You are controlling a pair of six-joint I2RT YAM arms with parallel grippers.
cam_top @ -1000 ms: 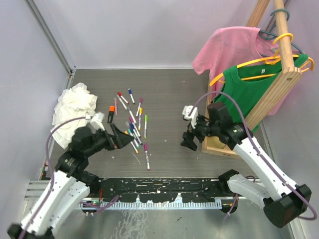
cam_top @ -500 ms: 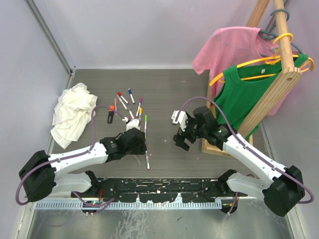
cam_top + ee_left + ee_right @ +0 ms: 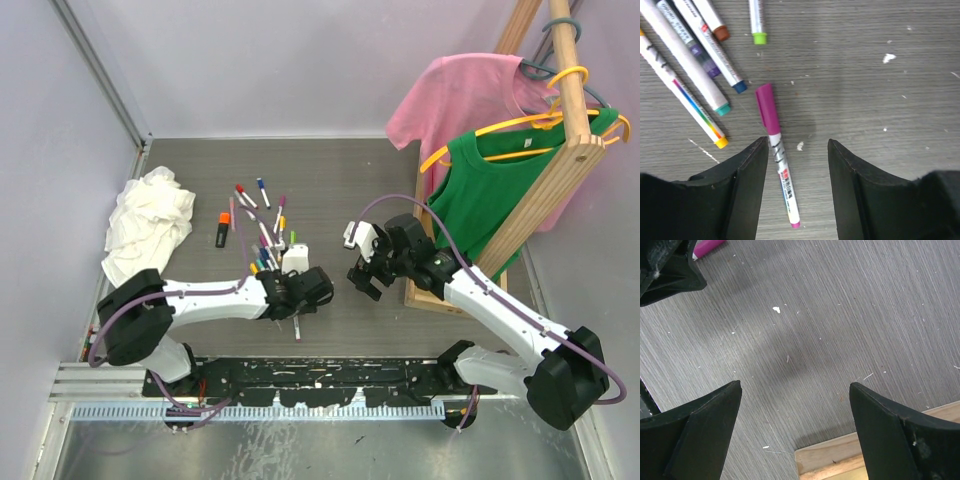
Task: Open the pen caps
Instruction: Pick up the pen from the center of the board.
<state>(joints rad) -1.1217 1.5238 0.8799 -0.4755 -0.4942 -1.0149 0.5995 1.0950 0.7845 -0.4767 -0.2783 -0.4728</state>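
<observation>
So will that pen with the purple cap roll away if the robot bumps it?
Probably a little. The pen looks thin and round and lies flat on the table, so a sideways nudge could roll it. It looks stiff and light, so it shouldn't bend when lifted. Its purple cap looks smooth and might slip in the jaws.

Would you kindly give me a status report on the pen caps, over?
Left gripper open, straddling the purple-capped pen, not clamped. Purple cap on. Right gripper open, empty, over table. Other pens close alongside.
</observation>
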